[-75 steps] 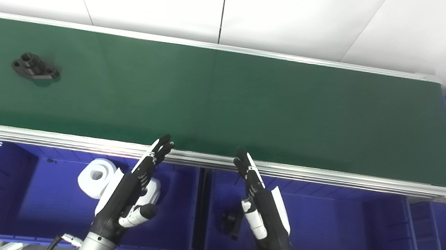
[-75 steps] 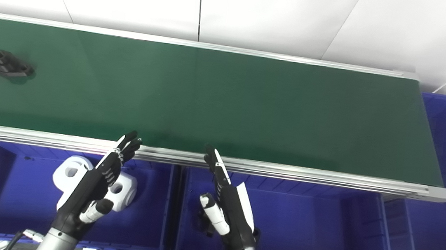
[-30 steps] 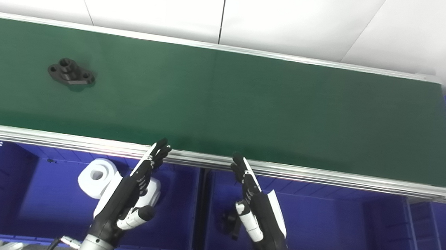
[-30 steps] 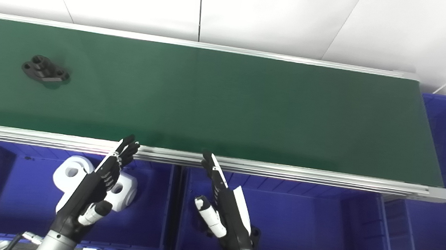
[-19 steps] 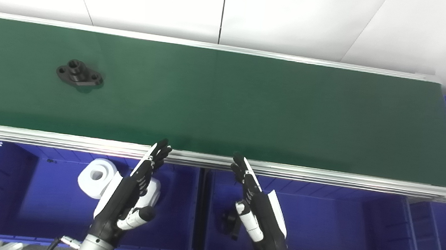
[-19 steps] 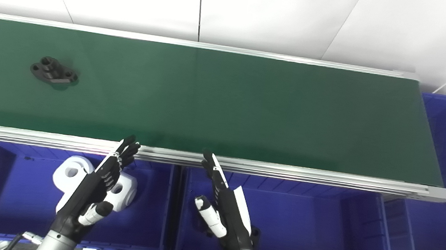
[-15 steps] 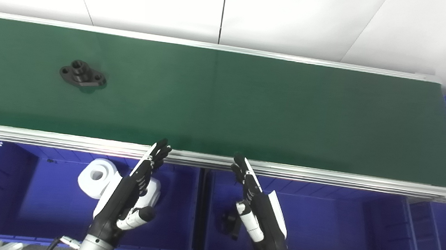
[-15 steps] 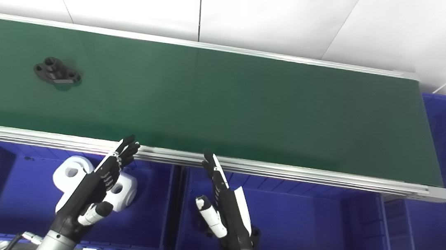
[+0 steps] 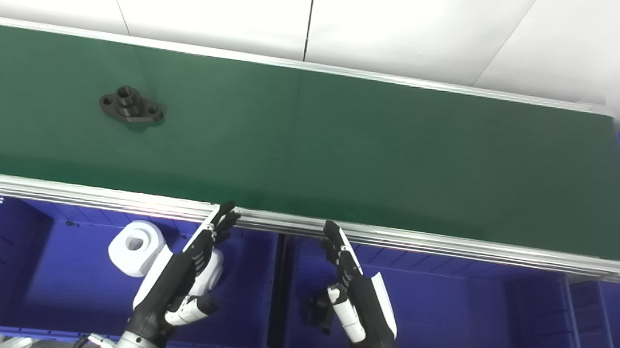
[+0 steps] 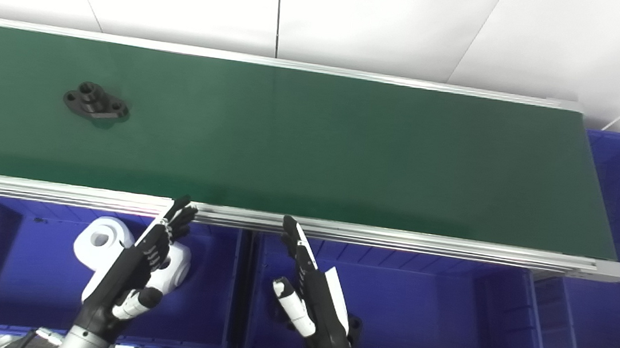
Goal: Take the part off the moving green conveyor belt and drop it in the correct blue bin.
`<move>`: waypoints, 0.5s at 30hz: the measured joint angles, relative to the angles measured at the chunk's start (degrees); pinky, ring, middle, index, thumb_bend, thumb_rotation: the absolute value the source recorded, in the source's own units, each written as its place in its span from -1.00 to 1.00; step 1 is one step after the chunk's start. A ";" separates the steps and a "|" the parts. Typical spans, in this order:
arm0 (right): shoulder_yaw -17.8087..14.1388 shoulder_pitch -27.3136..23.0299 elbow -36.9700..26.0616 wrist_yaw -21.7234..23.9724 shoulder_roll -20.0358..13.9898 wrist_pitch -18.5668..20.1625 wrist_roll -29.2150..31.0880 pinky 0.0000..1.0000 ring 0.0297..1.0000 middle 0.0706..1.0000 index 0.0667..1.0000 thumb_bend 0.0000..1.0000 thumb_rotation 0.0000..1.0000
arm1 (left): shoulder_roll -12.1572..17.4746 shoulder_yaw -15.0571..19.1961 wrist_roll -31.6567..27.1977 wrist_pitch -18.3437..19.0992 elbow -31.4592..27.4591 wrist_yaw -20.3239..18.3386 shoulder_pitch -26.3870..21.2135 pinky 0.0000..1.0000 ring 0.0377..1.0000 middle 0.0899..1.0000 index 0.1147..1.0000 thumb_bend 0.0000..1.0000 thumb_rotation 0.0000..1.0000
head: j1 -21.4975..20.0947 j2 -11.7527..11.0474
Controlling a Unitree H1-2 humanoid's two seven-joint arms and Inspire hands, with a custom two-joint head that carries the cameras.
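**Lighting and image quality**

Bright, even overhead light; white wall near overexposed. Green belt showed a soft sheen along its near edge. Black part cast a small, faint shadow beneath. Focus was sharp centrally; slight wide-angle bowing at the edges. No motion blur.

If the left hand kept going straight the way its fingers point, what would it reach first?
Probably the conveyor's near aluminium rail, just ahead of the left hand; beyond lies bare green belt. The black part sits left of that line. Height is unclear.

No text, label, brand, number or sign can be read anywhere in either view.
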 measured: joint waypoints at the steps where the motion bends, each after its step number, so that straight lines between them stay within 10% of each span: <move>1: -0.19 -0.16 0.80 0.01 -0.04 -0.41 0.33 0.93 0.89 0.92 0.92 0.77 0.87 | -0.11 -0.03 0.14 -0.37 0.52 0.03 -0.24 0.84 0.89 0.84 0.90 0.85 0.69 | 0.01 -0.01; 15: -1.39 -2.63 5.97 0.28 -1.94 -6.46 1.57 0.93 0.91 0.93 0.90 0.79 0.78 | -1.13 -0.86 1.87 -2.65 6.48 0.99 -2.76 0.67 0.80 0.77 0.78 0.93 0.63 | 5.36 -4.76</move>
